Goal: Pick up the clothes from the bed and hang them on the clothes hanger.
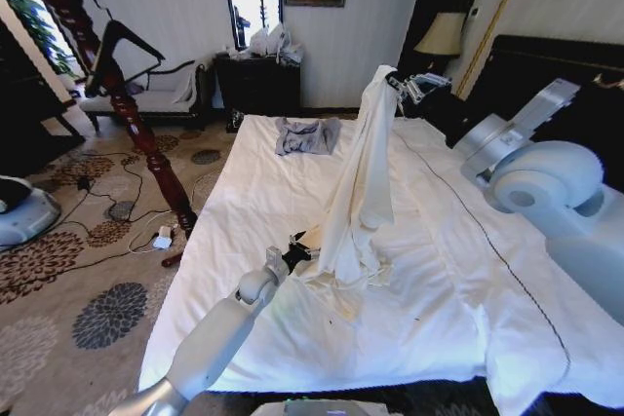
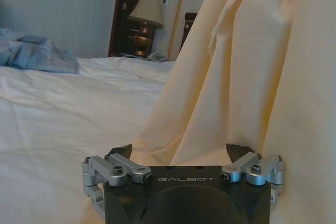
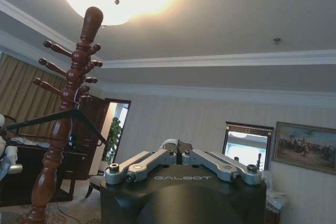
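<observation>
The clothes, a cream long-sleeved shirt (image 1: 363, 182), hang from my right gripper (image 1: 397, 85), which is shut on the top of the fabric high over the bed (image 1: 244, 202). The shirt's lower end still rests bunched on the white sheet. In the right wrist view that gripper (image 3: 177, 146) has its fingers pressed together on a bit of pale cloth. My left gripper (image 1: 297, 254) is low over the sheet beside the shirt's bottom folds. It stands open (image 2: 180, 153), with the cream fabric (image 2: 247, 77) just in front of it. The black clothes hanger (image 1: 124, 42) hangs on the wooden post (image 1: 117, 85), also seen as the hanger (image 3: 63, 117).
A blue-grey garment (image 1: 307, 135) lies near the far end of the bed. The reddish-brown post (image 3: 65, 108) stands on patterned carpet left of the bed, with cables and a plug (image 1: 161, 239) at its foot. A dark headboard (image 1: 546, 65) and lamp (image 1: 441, 34) are on the right.
</observation>
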Robot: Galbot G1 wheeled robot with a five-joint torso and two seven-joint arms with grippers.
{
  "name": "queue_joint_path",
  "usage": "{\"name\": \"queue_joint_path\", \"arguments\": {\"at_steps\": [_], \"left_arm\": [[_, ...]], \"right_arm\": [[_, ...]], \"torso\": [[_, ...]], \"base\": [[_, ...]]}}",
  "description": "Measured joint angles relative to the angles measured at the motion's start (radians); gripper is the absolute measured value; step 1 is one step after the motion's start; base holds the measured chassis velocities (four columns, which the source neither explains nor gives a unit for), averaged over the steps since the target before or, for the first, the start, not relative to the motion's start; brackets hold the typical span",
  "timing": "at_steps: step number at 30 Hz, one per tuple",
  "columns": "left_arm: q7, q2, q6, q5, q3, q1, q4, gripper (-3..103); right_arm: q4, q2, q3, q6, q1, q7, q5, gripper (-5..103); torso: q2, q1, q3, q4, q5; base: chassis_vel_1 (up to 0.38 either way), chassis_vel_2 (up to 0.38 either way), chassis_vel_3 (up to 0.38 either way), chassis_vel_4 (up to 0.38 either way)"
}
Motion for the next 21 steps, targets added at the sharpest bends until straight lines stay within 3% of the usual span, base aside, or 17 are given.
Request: {"name": "queue_joint_path", "arguments": {"at_steps": [7,11,14,21], "left_arm": [[0.047,-0.015,-0.011,-0.046,0.0,-0.013,0.034,91],[0.074,-0.028,-0.039,-0.052,0.0,-0.008,0.058,70],[0.081,-0.032,-0.05,-0.053,0.0,-0.007,0.064,64],[0.102,-0.047,-0.084,-0.048,0.001,-0.013,0.094,36]], "right_arm": [[0.0,0.019,-0.011,0.001,0.001,0.0,-0.012,0],[0.0,0.031,-0.019,0.001,0.004,0.001,-0.019,0],[0.001,0.032,-0.02,0.002,0.006,0.001,-0.019,0],[0.007,0.035,-0.023,0.004,0.009,0.008,-0.02,0]], "torso": [[0.0,0.0,0.0,-0.0001,0.0],[0.0,0.0,0.0,-0.0001,0.0],[0.0,0.0,0.0,0.0,0.0],[0.0,0.0,0.0,-0.0002,0.0]], "base": [[0.0,0.0,0.0,0.0],[0.0,0.0,0.0,0.0],[0.0,0.0,0.0,0.0],[0.0,0.0,0.0,0.0]]}}
